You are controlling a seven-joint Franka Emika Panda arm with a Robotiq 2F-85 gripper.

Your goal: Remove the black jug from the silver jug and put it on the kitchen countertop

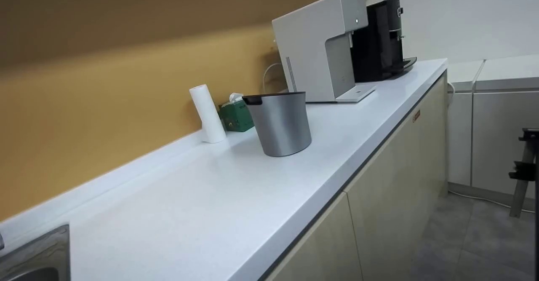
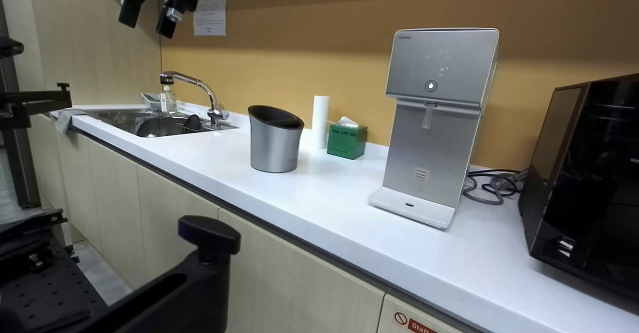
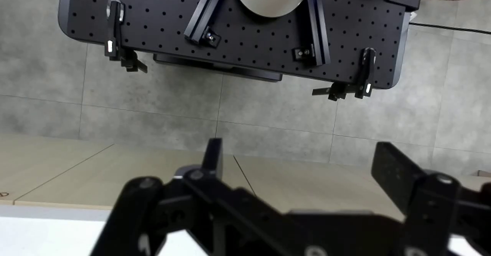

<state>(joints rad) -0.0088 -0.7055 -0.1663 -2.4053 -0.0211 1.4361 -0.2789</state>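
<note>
The silver jug (image 1: 284, 127) stands upright on the white kitchen countertop (image 1: 177, 201); it also shows in an exterior view (image 2: 273, 149). The black jug (image 2: 273, 116) sits inside it, with only dark rim and inner surface showing at the top. A dark piece of rim (image 1: 253, 100) shows at the jug's mouth. My gripper (image 2: 148, 22) is high up, on the sink side of the jugs and well apart from them. In the wrist view the gripper (image 3: 299, 150) is open with nothing between its fingers. Both jugs are out of the wrist view.
A paper roll (image 2: 320, 122) and a green tissue box (image 2: 346, 141) stand behind the jugs by the wall. A water dispenser (image 2: 434, 123) and black coffee machine (image 1: 381, 41) stand along the counter. A sink (image 2: 159, 123) with a faucet (image 2: 199, 83) is at the other end.
</note>
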